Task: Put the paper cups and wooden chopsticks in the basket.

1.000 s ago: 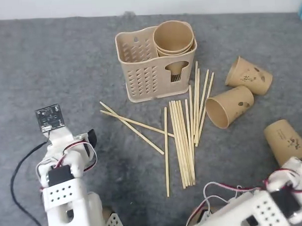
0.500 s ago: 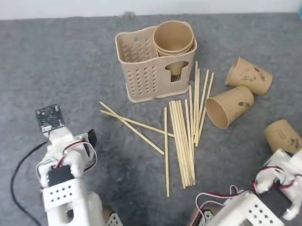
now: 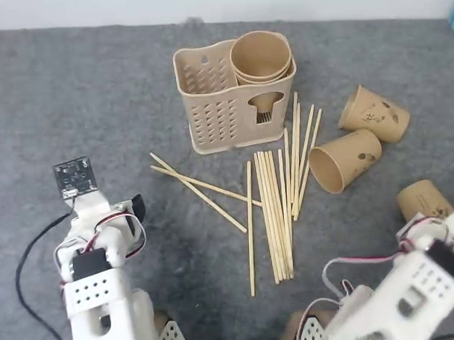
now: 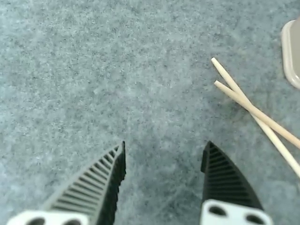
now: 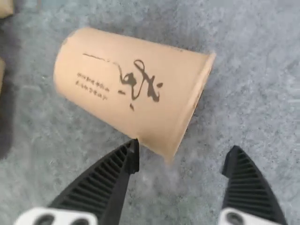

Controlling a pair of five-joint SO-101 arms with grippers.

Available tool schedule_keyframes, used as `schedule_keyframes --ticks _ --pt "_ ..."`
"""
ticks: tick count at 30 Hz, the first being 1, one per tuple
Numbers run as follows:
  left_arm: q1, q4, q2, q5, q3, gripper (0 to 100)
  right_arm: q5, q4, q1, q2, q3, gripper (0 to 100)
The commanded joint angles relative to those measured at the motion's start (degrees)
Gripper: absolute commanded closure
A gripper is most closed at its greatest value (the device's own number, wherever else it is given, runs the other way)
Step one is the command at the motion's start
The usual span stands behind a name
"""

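Toward the desk's right edge, on the arms' side, the right gripper (image 5: 183, 154) hangs over a paper cup (image 5: 131, 98) lying on its side. Its fingers are spread wide and hold nothing; one fingertip is beside the cup's wall near the mouth, the other over bare grey covering. This looks like the lining-up for a grasp on that cup. Two more loose cups (image 3: 360, 139) lie farther along the right edge, and the basket (image 3: 217, 103) stands near the middle of the far edge with nested cups (image 3: 261, 55) already in its right compartment. The next move probably calls for shifting the gripper across so the fingers straddle the cup, lowering, then closing gently, since thin paper should crush easily. The wooden chopsticks (image 3: 277, 213) lie loose just in front of the basket. The left gripper (image 4: 165, 154) is over bare covering near the left edge, fingers wide and empty, with two crossed chopstick ends (image 4: 253, 112) close by.
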State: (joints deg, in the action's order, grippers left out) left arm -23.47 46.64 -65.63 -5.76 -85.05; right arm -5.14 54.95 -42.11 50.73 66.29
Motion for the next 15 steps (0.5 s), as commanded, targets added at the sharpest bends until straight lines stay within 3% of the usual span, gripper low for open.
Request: schedule_keyframes --ticks 1,10,13,15 --pt "-0.1 -1.4 -1.1 0.7 0.2 75 -0.1 -3.7 -1.0 -8.1 -6.2 84.0" --pt "-0.1 -1.4 -1.1 0.7 0.2 75 0.6 -3.8 -2.6 -7.2 -8.7 88.6" --pt "-0.2 -1.4 -1.1 0.7 0.2 75 0.9 -3.6 -5.1 -2.2 -8.7 96.5" --pt "-0.2 -1.4 -1.1 0.7 0.2 75 4.9 -2.9 -5.8 2.0 -8.8 99.1"
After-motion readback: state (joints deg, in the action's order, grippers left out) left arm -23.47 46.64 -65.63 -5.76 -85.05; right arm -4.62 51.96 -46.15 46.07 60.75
